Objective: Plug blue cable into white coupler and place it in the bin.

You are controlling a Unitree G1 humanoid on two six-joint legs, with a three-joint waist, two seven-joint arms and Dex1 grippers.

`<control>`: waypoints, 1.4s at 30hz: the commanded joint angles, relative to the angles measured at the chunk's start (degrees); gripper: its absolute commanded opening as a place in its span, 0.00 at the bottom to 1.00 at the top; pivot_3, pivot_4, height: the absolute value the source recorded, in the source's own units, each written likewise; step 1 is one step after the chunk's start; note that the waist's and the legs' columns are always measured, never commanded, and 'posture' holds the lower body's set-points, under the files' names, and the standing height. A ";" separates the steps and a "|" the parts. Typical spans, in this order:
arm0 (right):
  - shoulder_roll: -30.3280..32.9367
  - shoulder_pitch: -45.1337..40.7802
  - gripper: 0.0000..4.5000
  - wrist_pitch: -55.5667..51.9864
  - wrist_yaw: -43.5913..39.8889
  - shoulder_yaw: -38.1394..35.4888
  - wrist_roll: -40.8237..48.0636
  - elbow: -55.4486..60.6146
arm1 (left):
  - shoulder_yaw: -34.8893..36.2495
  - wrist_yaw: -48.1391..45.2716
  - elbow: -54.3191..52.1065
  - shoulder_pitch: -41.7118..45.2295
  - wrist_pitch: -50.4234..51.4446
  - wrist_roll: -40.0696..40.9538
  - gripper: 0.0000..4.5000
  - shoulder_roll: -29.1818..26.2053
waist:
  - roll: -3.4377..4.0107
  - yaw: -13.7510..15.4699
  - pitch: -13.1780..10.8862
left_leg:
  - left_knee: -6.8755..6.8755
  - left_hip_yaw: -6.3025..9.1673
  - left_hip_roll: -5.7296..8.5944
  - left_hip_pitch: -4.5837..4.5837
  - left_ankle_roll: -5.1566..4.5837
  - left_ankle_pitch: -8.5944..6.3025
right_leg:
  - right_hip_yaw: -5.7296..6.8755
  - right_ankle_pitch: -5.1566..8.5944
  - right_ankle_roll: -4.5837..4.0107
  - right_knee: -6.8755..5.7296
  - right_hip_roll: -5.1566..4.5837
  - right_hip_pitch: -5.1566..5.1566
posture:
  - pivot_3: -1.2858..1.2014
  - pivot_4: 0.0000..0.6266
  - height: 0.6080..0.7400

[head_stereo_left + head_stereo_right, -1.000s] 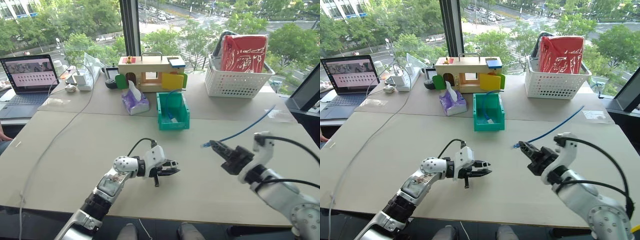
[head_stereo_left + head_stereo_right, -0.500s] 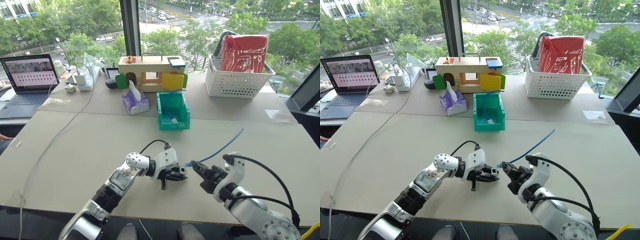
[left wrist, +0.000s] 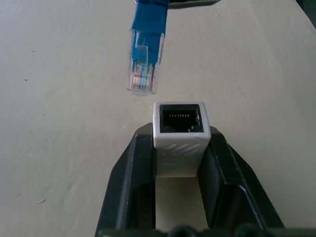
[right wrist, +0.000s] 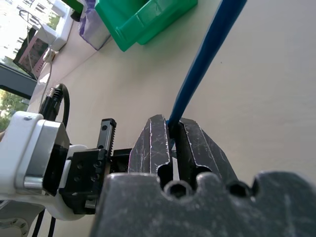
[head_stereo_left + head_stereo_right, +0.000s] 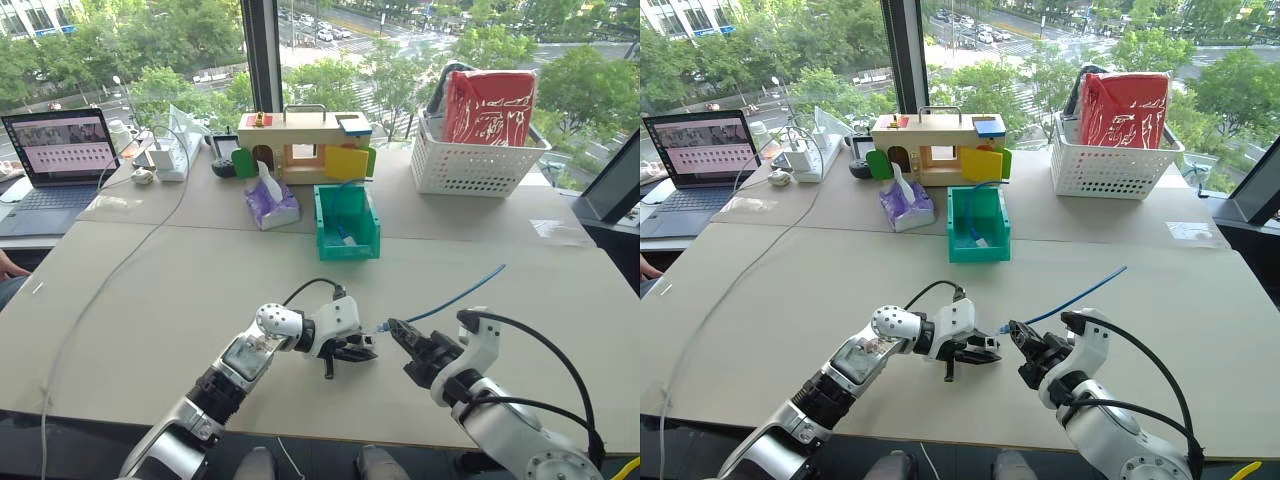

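Observation:
My left gripper point(image 5: 361, 351) hovers low over the table's near middle, shut on the white coupler point(image 3: 180, 133); the coupler's dark socket faces outward between the black fingers point(image 3: 129, 165). My right gripper point(image 5: 396, 329) is shut on the blue cable point(image 5: 452, 293) just behind its clear plug point(image 3: 145, 64). The plug hangs a short way in front of the socket, offset to one side and not inserted. From the right fingers point(image 4: 158, 136) the cable point(image 4: 207, 54) trails away over the table. The green bin point(image 5: 347, 222) stands farther back at mid-table with a bit of blue cable in it.
Behind the bin is a wooden toy house point(image 5: 300, 145), and left of the bin a purple tissue pack point(image 5: 270, 205). A white lattice basket point(image 5: 470, 165) holding a red bag sits far right. A laptop point(image 5: 60, 150) and a long white cord point(image 5: 110, 270) lie at the left.
My right gripper has swung left and down with the cable, bringing the plug close to the coupler. My left gripper has shifted slightly right. Over the last half second little moved.

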State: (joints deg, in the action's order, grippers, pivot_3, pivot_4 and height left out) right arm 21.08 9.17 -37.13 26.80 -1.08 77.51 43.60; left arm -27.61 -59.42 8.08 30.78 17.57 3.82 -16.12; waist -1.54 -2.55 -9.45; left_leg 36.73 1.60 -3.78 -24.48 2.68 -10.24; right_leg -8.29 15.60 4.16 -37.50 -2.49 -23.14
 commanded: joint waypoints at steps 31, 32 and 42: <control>5.11 2.61 0.00 -0.74 7.73 1.52 4.85 2.60 | -2.24 3.63 -1.83 0.22 1.02 -6.11 0.15 1.19 | 0.01 0.11 0.04 | 0.00 0.02 0.00 0.00 0.00 0.00 | -0.01 0.00 0.00 0.20 0.01 0.11 | 0.52 0.24 0.88; 5.34 2.51 0.00 -0.73 7.76 1.59 5.02 2.69 | -2.30 3.66 -1.85 0.26 1.20 -6.11 0.15 1.29 | 0.01 0.11 0.04 | 0.00 0.03 0.00 -0.01 0.00 0.00 | 0.00 0.00 0.01 0.27 0.01 0.13 | 0.52 0.24 0.88; 8.24 0.93 0.00 -1.52 8.06 2.10 3.76 3.13 | -3.26 1.40 -0.34 1.27 0.73 -5.66 0.15 1.55 | -0.01 0.15 0.06 | 0.00 0.03 0.01 -0.01 0.00 0.00 | -0.01 -0.01 0.03 0.38 0.01 0.20 | 0.52 0.24 0.88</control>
State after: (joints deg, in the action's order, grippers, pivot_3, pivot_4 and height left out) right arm 28.40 10.17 -37.46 34.06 0.59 81.95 45.15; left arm -29.42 -57.74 6.72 31.73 18.51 -0.67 -14.48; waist -1.54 -2.41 -9.40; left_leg 36.73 1.63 -3.77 -24.49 2.68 -10.24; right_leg -8.30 15.59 4.19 -37.13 -2.49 -22.94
